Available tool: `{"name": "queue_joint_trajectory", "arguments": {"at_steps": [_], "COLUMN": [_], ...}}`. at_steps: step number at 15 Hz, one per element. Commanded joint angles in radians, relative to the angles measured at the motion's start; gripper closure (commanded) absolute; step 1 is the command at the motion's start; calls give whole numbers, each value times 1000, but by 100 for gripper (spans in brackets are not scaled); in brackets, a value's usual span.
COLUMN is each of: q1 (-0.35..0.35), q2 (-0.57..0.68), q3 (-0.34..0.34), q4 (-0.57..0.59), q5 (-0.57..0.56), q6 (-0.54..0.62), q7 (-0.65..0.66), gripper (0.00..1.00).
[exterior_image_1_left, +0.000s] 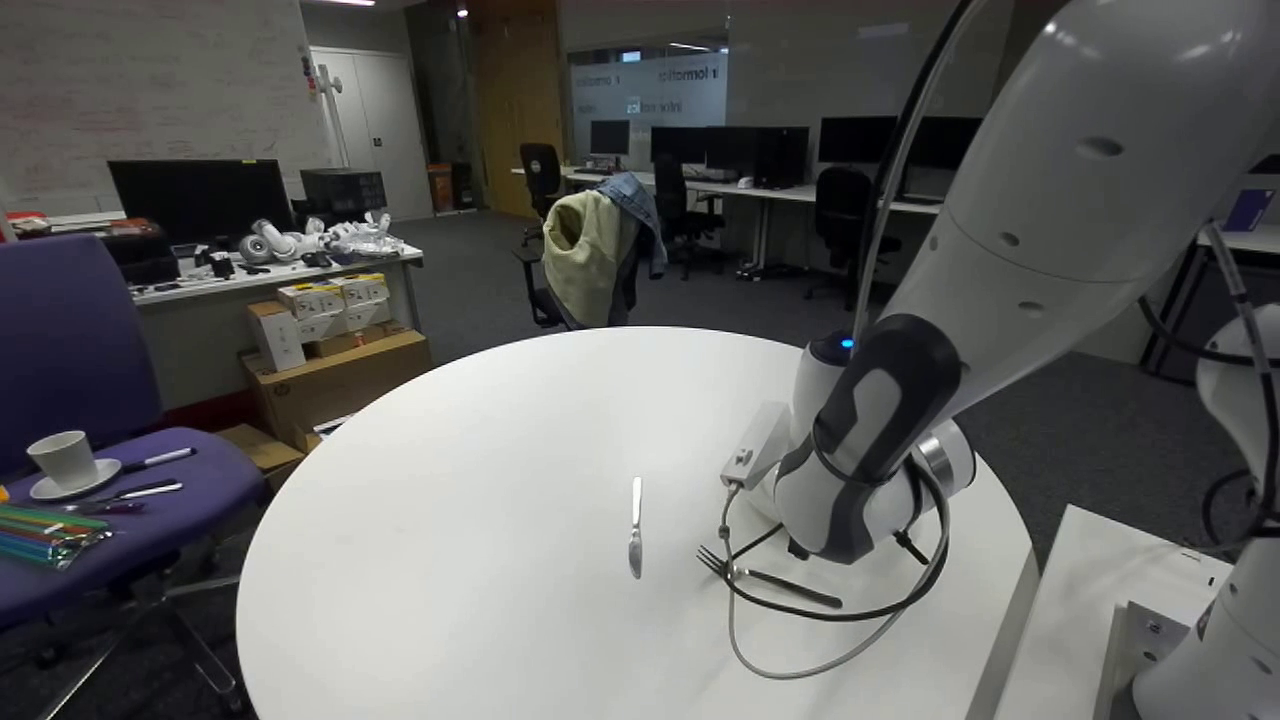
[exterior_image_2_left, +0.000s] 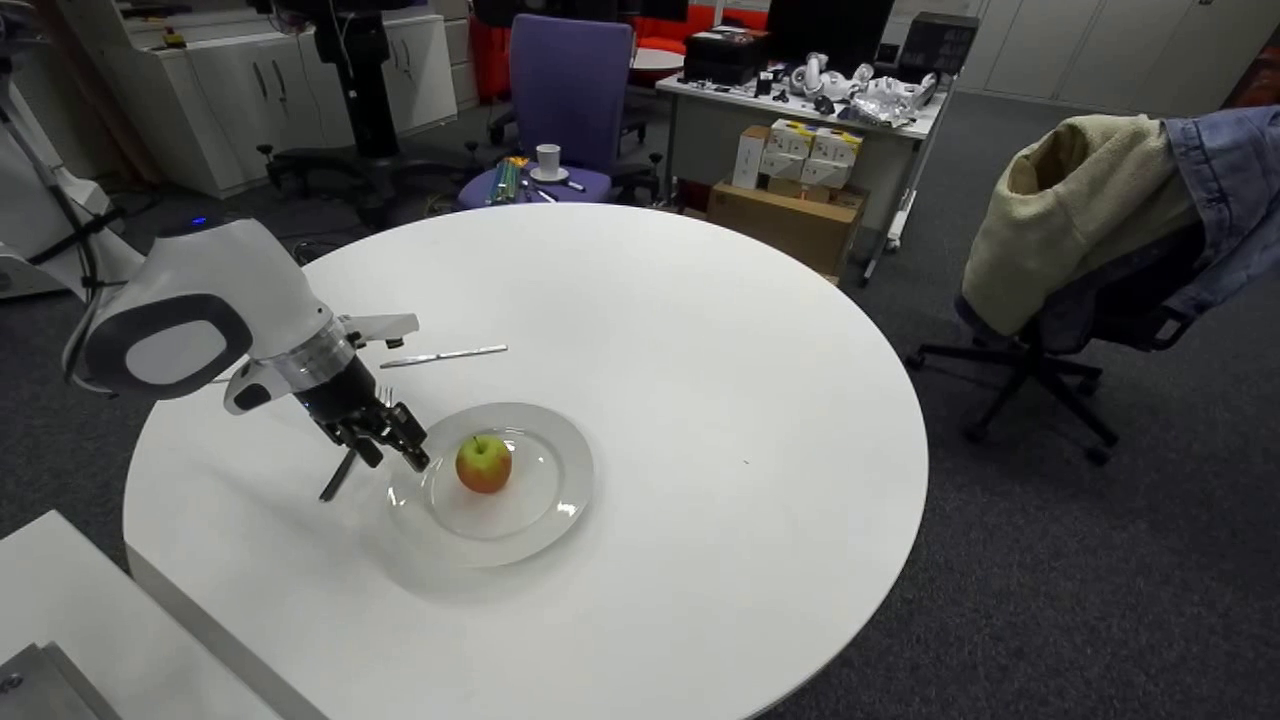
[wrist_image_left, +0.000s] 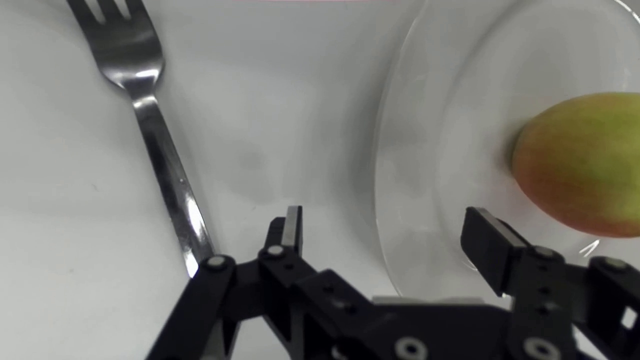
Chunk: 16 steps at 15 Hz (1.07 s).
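The hand (wrist_image_left: 384, 223) is standing well open and is holding nothing. Its fingers (wrist_image_left: 487, 240) are straddling the edge of the pale plate (exterior_image_2_left: 578, 475) as seen from above: one is showing over the tabletop (exterior_image_2_left: 760, 330) on the side of the fork (wrist_image_left: 164, 160), the other over the plate near the apple (exterior_image_2_left: 484, 464). The plate is resting on the tabletop with the apple sitting in its well; the fork is lying beside it, the knife (exterior_image_1_left: 636, 525) a little apart. Whether either finger is touching the plate, the views are not settling.

Judgement on technique: the hand seems to be standing ready for a grip on the rim. Good work would be centring the rim between the fingers, holding the outer one clear of the fork and the inner one clear of the apple, and closing gently; a glossy rim is probably inviting slip. Any tilt would be risking a rolling apple.

Writing: in an exterior view the glass panel (exterior_image_1_left: 648, 90) is bearing "informatics" repeatedly, partly blurred. A cardboard box (exterior_image_1_left: 350, 385) is showing what may be an hp mark. The whiteboard (exterior_image_1_left: 150, 100) is carrying scrawl too faint for reading.
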<state>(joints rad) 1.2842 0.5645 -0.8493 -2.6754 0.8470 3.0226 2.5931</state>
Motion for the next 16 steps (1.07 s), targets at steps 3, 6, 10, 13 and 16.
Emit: {"name": "queue_joint_trajectory", "arguments": {"at_steps": [3, 6, 10, 13, 16], "q1": [-242, -331, -453, -572, -682], "q2": [-153, -178, -207, -235, -246], "q3": [194, 277, 383, 491, 589], "q4": [-22, -18, -19, -20, -18], "q5": [-37, 1, -8, -9, -9], "q6": [165, 197, 221, 235, 233], "q7": [-25, -68, -84, -99, -111], "gripper": [0, 0, 0, 0, 0]}}
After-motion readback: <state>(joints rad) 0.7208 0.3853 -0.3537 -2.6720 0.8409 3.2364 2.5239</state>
